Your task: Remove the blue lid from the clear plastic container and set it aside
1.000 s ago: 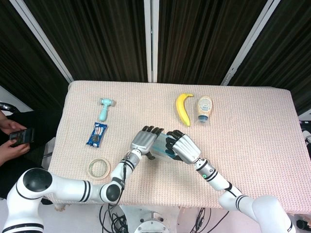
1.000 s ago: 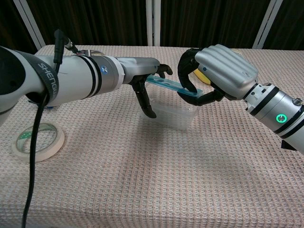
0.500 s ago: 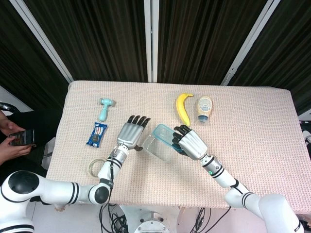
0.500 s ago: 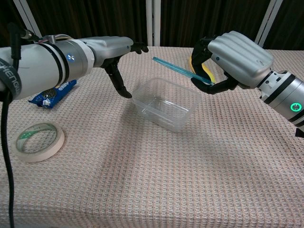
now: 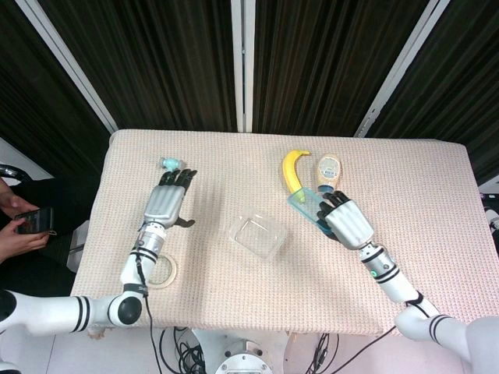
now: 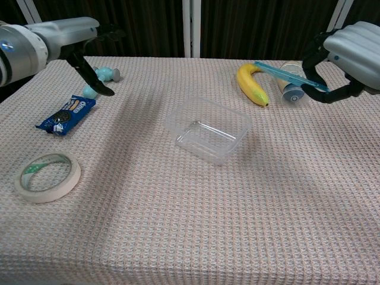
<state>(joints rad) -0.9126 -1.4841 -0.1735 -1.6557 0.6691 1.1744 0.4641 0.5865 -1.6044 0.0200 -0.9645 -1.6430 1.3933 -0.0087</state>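
Blue lid [image 6: 291, 76] off, gripped in my right hand [image 6: 350, 56], upper right; container [image 6: 208, 129] uncovered; left hand [image 5: 166, 204] empty, fingers apart. Remaining: set lid down.

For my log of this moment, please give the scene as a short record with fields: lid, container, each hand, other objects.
lid: blue lid off, held in the air by right hand
container: clear plastic container open, mid-table, untouched
left hand: left hand holds nothing, fingers spread, above the table's left part
others: banana, bottle, snack packet, tape roll
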